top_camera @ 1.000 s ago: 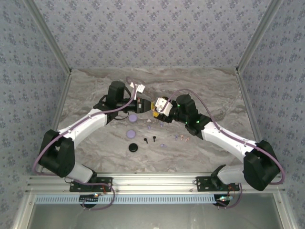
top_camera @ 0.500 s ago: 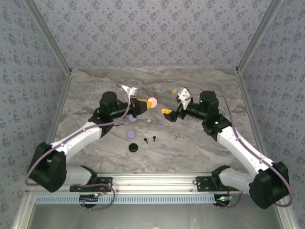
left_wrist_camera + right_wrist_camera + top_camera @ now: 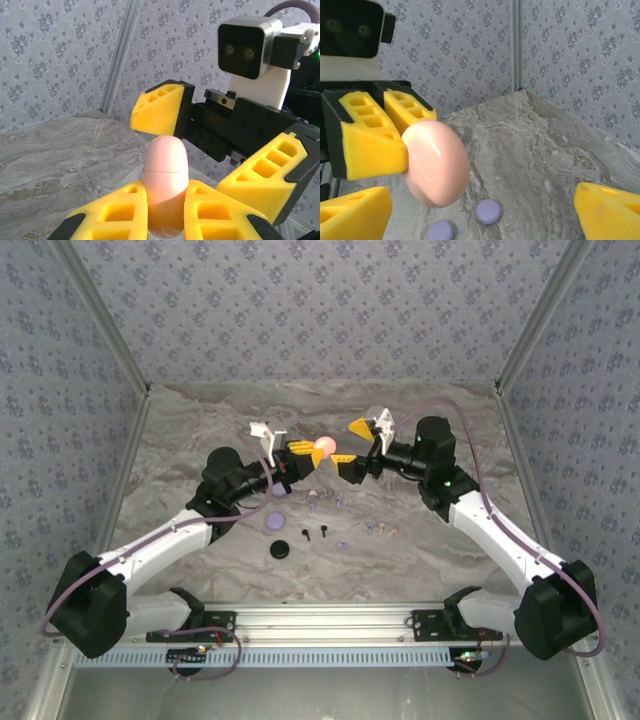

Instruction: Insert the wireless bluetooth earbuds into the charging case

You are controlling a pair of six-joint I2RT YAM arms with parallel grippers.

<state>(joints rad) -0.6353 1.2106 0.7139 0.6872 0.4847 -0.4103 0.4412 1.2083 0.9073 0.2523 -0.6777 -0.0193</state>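
2 hands of mine meet in the air, well above the bench (image 3: 440, 550). My left hand (image 3: 305, 454) is clenched on the lower half of the pink charging case (image 3: 322, 448), which stands out past its fingertips with the lid seam shut. My right hand (image 3: 352, 445) faces it with its fingers spread wide and nothing in them. 1 pad sits just over the case's rounded top; whether it touches, I cannot tell.

The earbuds (image 3: 378, 529) lie scattered on the bench below both hands, near some round discs (image 3: 273, 522). None is in the case.

I judge the case light, hard and glossy, so slippery. The left's grip belongs low, under the seam, and the right should pinch the cap above it to open the lid. The buds look tiny, light and slick. They are best pinched gently across the body with the stem left free, or they will skitter away.
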